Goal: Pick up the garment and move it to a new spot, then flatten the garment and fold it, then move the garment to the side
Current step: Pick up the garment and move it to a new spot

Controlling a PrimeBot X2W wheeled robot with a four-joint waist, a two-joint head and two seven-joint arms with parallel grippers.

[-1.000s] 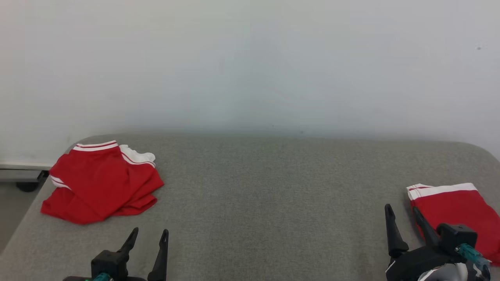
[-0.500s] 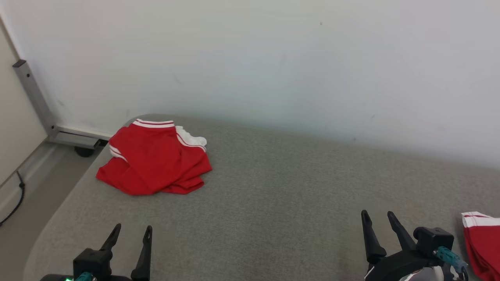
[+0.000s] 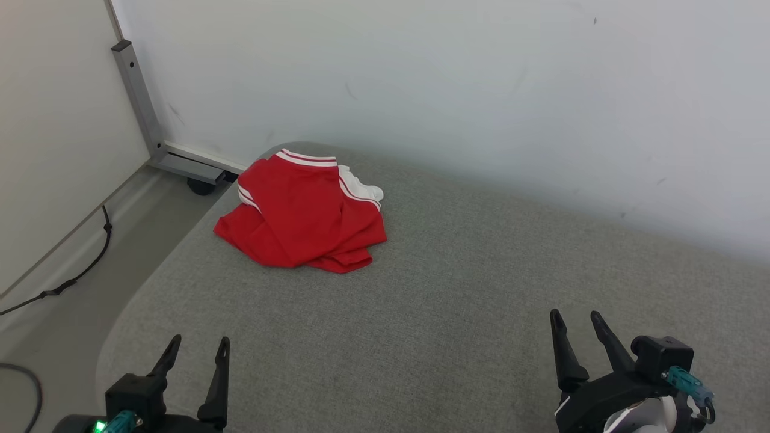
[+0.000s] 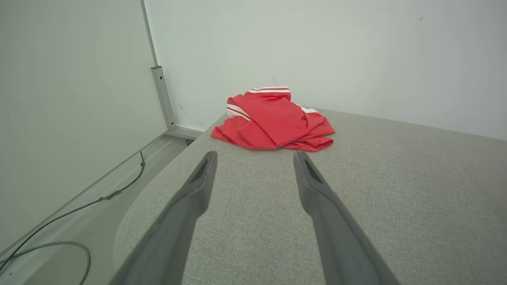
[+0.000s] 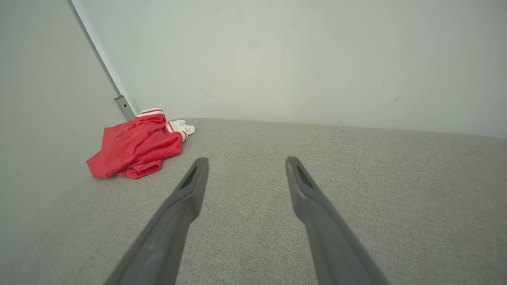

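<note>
Grey woven fabric covered the table [image 3: 457, 288], which stood against a pale wall [image 3: 421, 78]. On the table's far corner, on the robot's left side, lay the garment [image 3: 301, 219]: red shorts with white bands striped in red at the waistband and along one hem. It was crumpled into a loose heap of overlapping folds, with a bit of white cloth showing at its far edge. It rested wholly on the table, close to the rounded corner.

Above the table's near edge, the left gripper [image 3: 200, 340] had its two dark fingers spread apart with nothing between them, well apart from the garment. The left wrist view looked across the table top straight at the heap. The right gripper [image 3: 575, 314] hung by the same near edge, further to the robot's right, its fingers likewise parted and empty.

Beyond the table's far left corner a grey metal post [image 3: 137, 96] rose from a base rail on the floor, and a dark cable [image 3: 78, 273] trailed over the floor beside the table.
</note>
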